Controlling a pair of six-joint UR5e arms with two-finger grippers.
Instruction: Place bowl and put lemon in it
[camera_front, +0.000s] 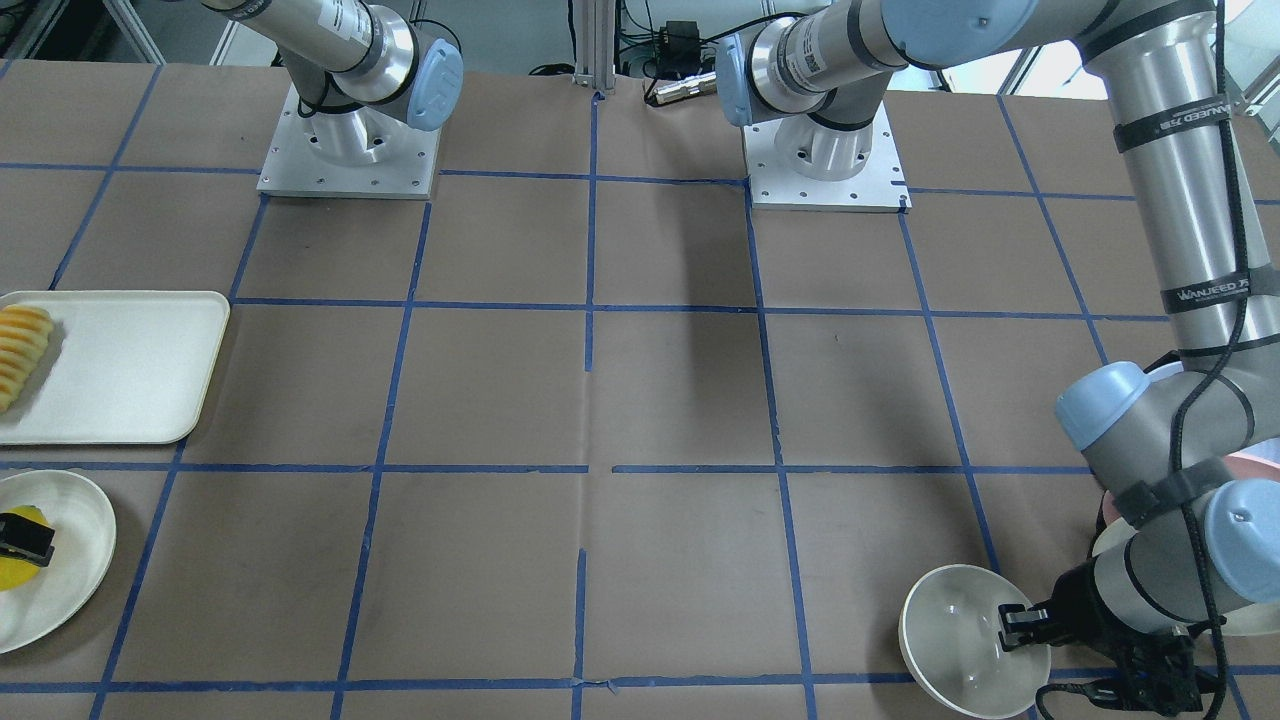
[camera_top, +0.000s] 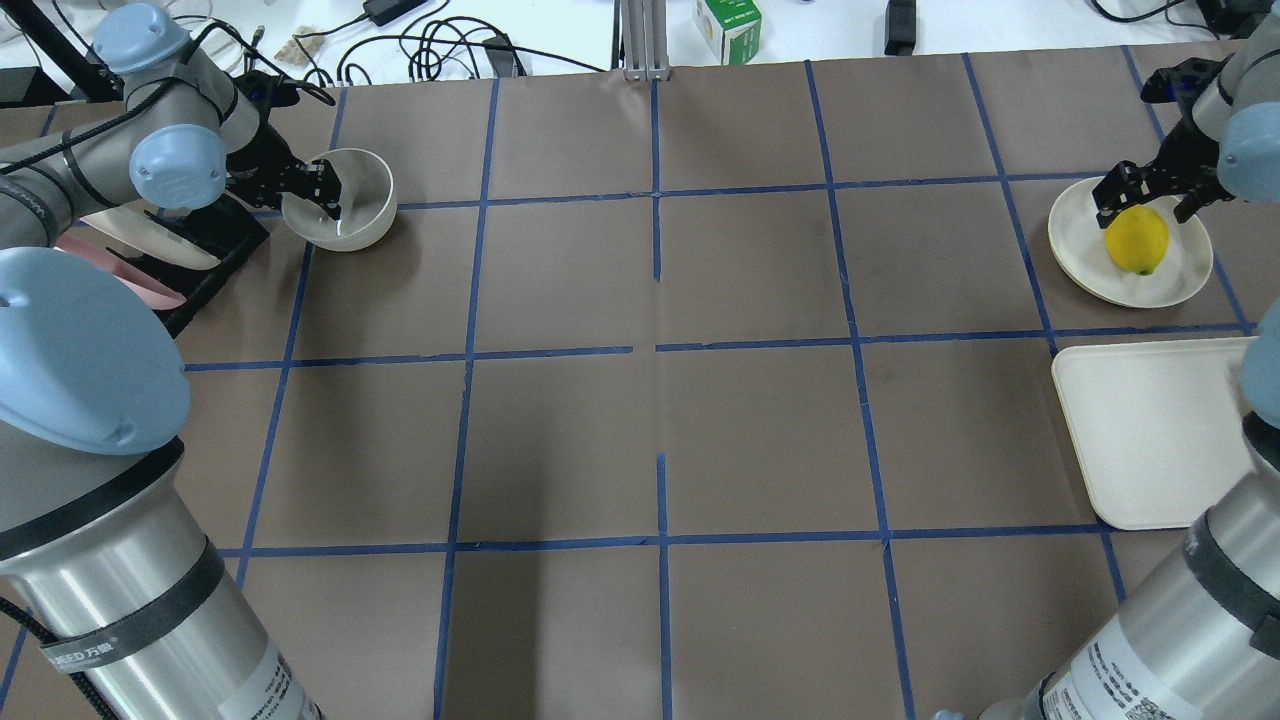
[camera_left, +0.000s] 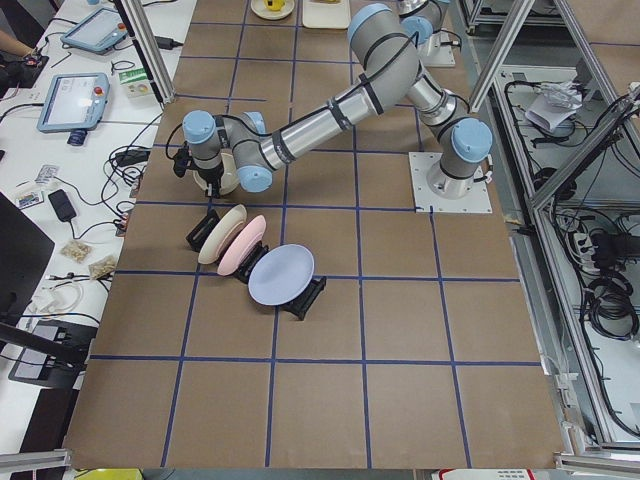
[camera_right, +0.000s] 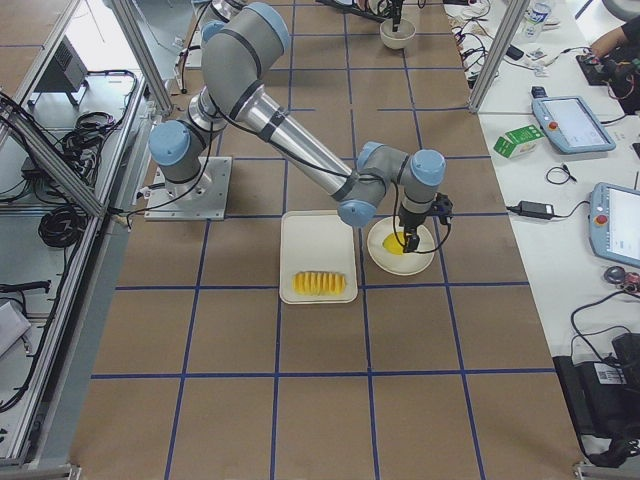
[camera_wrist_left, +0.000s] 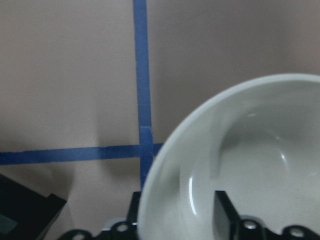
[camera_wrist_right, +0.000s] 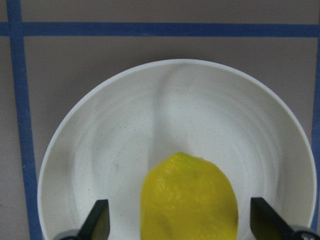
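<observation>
The off-white bowl (camera_top: 345, 200) is at the far left of the table, tilted, next to the dish rack. My left gripper (camera_top: 322, 192) is closing on its rim, one finger (camera_wrist_left: 225, 215) inside the bowl (camera_wrist_left: 250, 165) and one outside. The bowl also shows in the front view (camera_front: 965, 640). The yellow lemon (camera_top: 1137, 240) lies on a cream plate (camera_top: 1075, 245) at the far right. My right gripper (camera_top: 1145, 203) is open just above it, with its fingers (camera_wrist_right: 97, 222) either side of the lemon (camera_wrist_right: 187, 200) and not touching it.
A white rectangular tray (camera_front: 130, 370) holding ridged pale-orange slices (camera_front: 20, 350) lies beside the lemon's plate (camera_front: 85, 525). A black rack (camera_left: 300, 298) with cream, pink and blue plates (camera_left: 280, 275) stands just left of the bowl.
</observation>
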